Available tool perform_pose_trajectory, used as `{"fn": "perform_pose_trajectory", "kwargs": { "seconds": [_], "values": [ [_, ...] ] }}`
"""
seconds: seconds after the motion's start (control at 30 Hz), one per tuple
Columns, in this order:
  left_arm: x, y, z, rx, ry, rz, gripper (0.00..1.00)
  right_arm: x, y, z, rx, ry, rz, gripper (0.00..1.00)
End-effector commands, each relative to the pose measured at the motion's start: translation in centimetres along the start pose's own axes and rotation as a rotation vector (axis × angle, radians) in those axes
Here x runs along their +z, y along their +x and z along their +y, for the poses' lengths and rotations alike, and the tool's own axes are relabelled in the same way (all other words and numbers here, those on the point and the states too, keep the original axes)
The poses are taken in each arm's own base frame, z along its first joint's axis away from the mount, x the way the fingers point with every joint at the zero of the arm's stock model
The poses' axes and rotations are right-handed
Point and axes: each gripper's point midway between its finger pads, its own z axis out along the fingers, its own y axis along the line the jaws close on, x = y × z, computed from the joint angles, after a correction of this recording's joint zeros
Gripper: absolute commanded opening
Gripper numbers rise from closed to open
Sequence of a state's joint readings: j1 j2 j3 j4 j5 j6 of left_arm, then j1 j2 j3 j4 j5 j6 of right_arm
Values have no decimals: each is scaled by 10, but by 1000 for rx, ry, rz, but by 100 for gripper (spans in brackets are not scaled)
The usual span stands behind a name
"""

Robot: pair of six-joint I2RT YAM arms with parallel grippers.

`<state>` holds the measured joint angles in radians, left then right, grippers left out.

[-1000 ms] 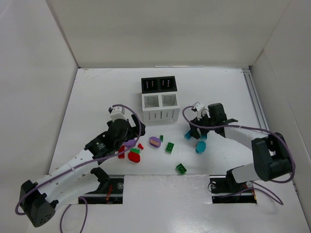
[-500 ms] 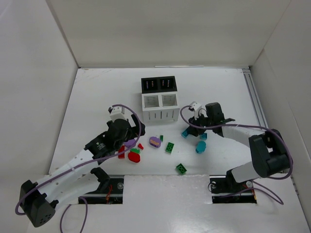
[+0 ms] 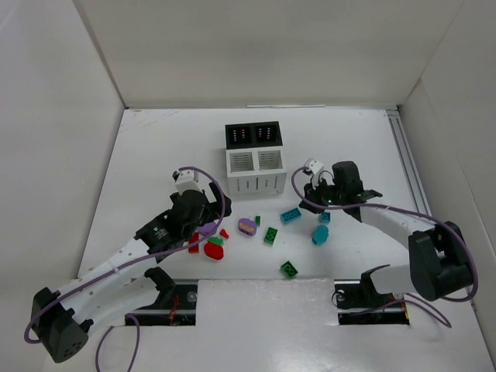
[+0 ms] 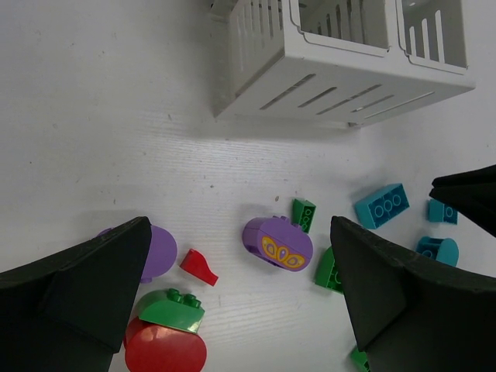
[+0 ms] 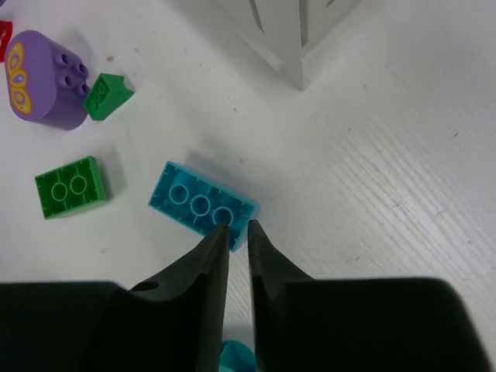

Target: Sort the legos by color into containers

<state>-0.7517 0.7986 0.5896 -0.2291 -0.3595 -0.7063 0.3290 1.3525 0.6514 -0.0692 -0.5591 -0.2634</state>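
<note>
The containers (image 3: pixel 255 159) stand mid-table: two black compartments behind, two white slatted ones (image 4: pixel 349 70) in front. My right gripper (image 5: pixel 235 226) is shut on the near end wall of a cyan brick (image 5: pixel 194 203) that lies hollow side up on the table (image 3: pixel 291 216). A rounded cyan lego (image 3: pixel 320 234) and a small cyan one (image 3: pixel 325 218) lie just right of it. My left gripper (image 4: pixel 240 229) is open wide above a purple oval lego (image 4: pixel 277 242), a small red wedge (image 4: pixel 198 266), and a green piece (image 4: pixel 170 310) resting on a red one (image 4: pixel 164 349).
Green legos lie scattered: a small one (image 5: pixel 107 96), a square one (image 5: pixel 70 186), another near the front edge (image 3: pixel 289 268). A purple dome (image 4: pixel 159 252) sits by my left finger. White walls enclose the table. A corner of the white bin (image 5: pixel 288 39) is close ahead of the right gripper.
My right gripper has gone from open to shut. The cyan brick shifted slightly left and turned. The left arm has not moved.
</note>
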Motion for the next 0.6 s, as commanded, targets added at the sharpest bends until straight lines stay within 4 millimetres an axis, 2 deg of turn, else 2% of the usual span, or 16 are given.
{"fn": "perform_pose_trajectory", "kwargs": {
  "seconds": [0.0, 0.07, 0.1, 0.13, 0.17, 0.23, 0.27, 0.3, 0.43, 0.5, 0.57],
  "values": [
    [-7, -22, -12, -17, 26, -60, 100, -10, -35, 5, -72, -6, -87, 23],
    [-7, -22, -12, -17, 26, -60, 100, -11, -31, 4, -112, 2, -54, 32],
    [-7, -22, -12, -17, 26, -60, 100, -9, -29, 9, -149, -14, -44, 36],
    [-7, -22, -12, -17, 26, -60, 100, -5, -22, 22, -202, -55, -11, 46],
    [-8, -21, -12, -7, 32, -54, 100, -5, -28, 25, -310, -58, 2, 50],
    [-8, -24, -18, -5, 55, -63, 100, -2, -25, 27, -429, -19, 71, 60],
    [-6, -19, -18, -3, 65, -50, 100, 2, -20, 40, -510, -39, 120, 71],
    [-6, -19, -18, -3, 66, -49, 100, 4, -13, 42, -530, -32, 159, 74],
    [-5, -17, -19, 5, 79, -47, 100, 14, -22, 39, -556, -19, 142, 82],
    [-5, -16, -20, 18, 86, -41, 100, 19, -20, 32, -567, -5, 168, 96],
    [-5, -17, -22, 14, 92, -47, 100, 27, -9, 24, -554, 7, 218, 100]
  ]
}}
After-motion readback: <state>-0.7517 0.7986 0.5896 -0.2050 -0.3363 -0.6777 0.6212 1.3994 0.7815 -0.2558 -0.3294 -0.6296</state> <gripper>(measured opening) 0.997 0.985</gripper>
